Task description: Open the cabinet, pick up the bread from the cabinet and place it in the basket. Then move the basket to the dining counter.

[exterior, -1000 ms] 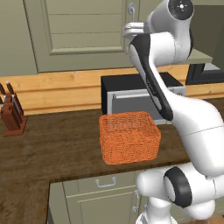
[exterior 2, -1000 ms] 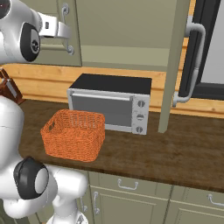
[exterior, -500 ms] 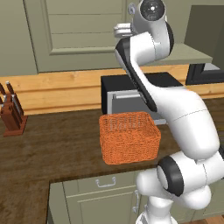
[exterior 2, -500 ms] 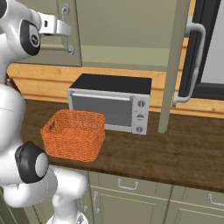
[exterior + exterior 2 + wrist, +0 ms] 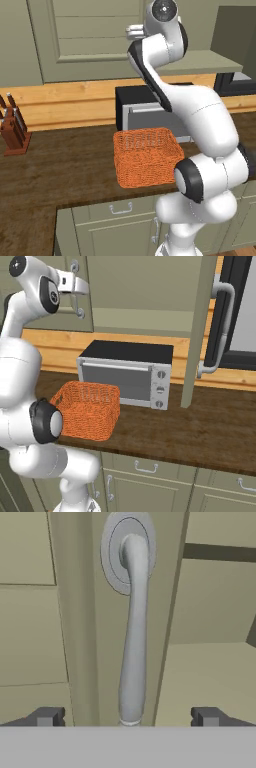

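Note:
The cabinet's left door [image 5: 75, 40] is closed, and its right door [image 5: 196, 331] stands swung out, seen edge-on. My gripper [image 5: 133, 31] [image 5: 81, 286] is raised to the left door's curved silver handle [image 5: 77, 306]. In the hand view the handle [image 5: 133, 637] runs straight up between my fingertips [image 5: 47, 716], and the gripper [image 5: 127, 717] is open around its lower end without touching it. The orange wicker basket [image 5: 145, 155] [image 5: 90, 408] sits on the dark worktop in front of the toaster oven. The bread and the dining counter are out of view.
A black and silver toaster oven [image 5: 125, 373] [image 5: 135, 97] stands behind the basket under the cabinet. A knife block [image 5: 12, 130] is at the worktop's left. The open door's handle [image 5: 220, 326] juts out on the right. Drawers [image 5: 120, 220] lie below the worktop's front edge.
The arm's upper links have swung left and the hand has shifted a little toward the left door's handle. The jaws stay open; basket and doors have not moved.

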Tool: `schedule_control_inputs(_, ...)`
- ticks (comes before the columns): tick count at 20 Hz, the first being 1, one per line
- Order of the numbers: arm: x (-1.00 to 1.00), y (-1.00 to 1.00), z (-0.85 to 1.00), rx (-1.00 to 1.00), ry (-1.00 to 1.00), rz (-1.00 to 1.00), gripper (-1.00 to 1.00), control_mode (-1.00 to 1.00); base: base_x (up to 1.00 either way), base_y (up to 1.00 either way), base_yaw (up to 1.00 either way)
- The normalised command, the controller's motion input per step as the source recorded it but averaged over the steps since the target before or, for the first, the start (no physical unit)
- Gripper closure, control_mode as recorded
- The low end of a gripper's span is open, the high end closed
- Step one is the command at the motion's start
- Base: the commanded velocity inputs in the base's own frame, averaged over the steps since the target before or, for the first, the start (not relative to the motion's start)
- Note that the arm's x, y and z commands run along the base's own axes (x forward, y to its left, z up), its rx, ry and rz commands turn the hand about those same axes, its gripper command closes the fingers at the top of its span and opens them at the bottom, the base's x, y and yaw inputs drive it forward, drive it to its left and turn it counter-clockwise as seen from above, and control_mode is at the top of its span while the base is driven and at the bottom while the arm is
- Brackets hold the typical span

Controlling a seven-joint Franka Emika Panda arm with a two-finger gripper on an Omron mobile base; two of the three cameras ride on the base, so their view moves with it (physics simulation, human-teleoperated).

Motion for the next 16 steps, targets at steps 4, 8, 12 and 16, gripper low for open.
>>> schedule_control_inputs(4,0.44,0.0,0.0,0.0,0.0,0.0,-1.0,-1.0,0.0,0.0,0.0)
schedule_control_inputs(8,0.25,0.0,0.0,0.0,0.0,0.0,-1.0,-1.0,0.0,0.0,0.0)
schedule_control_inputs(12,0.24,0.0,0.0,0.0,0.0,0.01,1.0,-1.0,0.0,0.0,0.0)
schedule_control_inputs(16,0.21,0.0,0.0,0.0,-0.02,0.0,1.0,-1.0,0.0,0.0,0.0)
